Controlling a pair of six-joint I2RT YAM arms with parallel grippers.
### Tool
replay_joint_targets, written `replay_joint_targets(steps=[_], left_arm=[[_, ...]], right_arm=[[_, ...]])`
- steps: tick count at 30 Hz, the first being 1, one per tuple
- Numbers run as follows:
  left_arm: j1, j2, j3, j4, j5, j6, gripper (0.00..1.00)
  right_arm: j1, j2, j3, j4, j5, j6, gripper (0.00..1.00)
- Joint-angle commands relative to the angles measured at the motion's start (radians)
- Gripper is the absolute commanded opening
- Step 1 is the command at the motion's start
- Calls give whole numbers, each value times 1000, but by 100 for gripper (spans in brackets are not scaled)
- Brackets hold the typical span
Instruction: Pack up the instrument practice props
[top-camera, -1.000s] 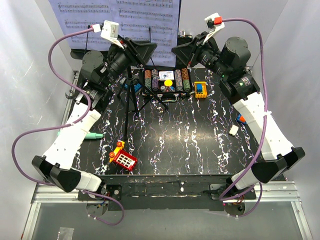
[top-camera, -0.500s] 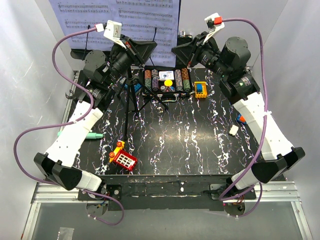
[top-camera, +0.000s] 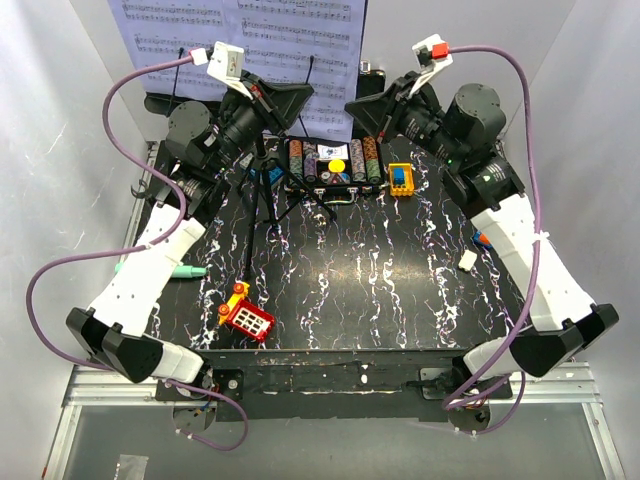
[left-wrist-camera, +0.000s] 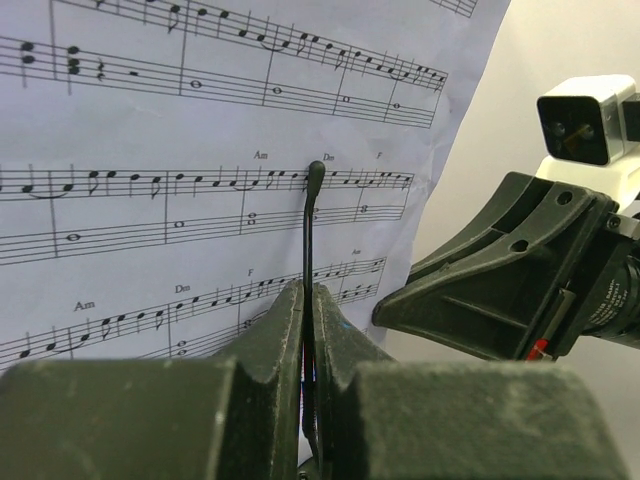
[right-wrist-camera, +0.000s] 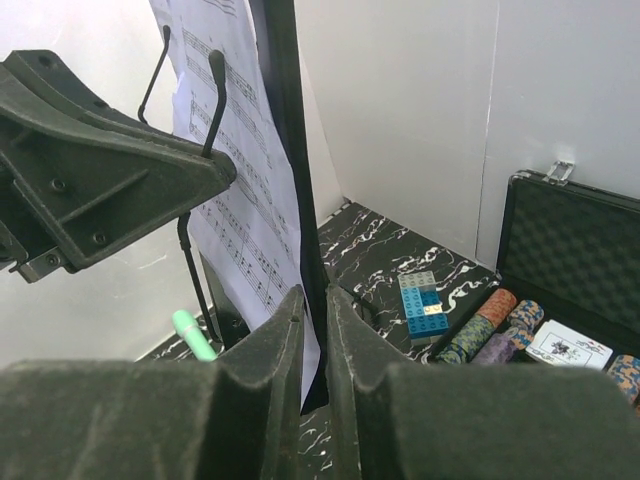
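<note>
Left gripper (left-wrist-camera: 308, 296): I read its fingers as pressed together on the thin black page-retainer wire (left-wrist-camera: 307, 215), which stands up in front of the sheet-music pages (left-wrist-camera: 180, 130).

Right gripper (right-wrist-camera: 312, 300): its fingers are drawn nearly together, pinching the side edge of the music stand desk (right-wrist-camera: 280, 100), with the page margin lying against that edge.

Both grippers are raised at the far end of the table (top-camera: 400, 270) and face each other across the lower part of the desk.

The stand's tripod (top-camera: 260, 180) is planted just left of the open poker-chip case (top-camera: 335, 165).

The mint-green microphone (top-camera: 188, 271) lies on the table's left side, partly hidden under the left arm.

A red-and-yellow toy (top-camera: 246, 318) sits near the front edge. A yellow-and-blue block (top-camera: 400, 178) rests just right of the case.
</note>
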Motion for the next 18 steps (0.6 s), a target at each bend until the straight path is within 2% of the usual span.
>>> replay_joint_targets(steps=[1, 10, 14, 18], left_arm=[[2, -49, -5, 20, -56, 40, 0], [2, -54, -28, 17, -73, 46, 0], [2, -58, -34, 17, -76, 48, 0], [2, -58, -31, 17, -71, 49, 0]], right_arm=[[-8, -88, -31, 19, 23, 6, 1], [-12, -114, -42, 9, 23, 0, 2], [-12, -107, -36, 9, 20, 1, 25], [-12, -100, -25, 4, 27, 4, 41]])
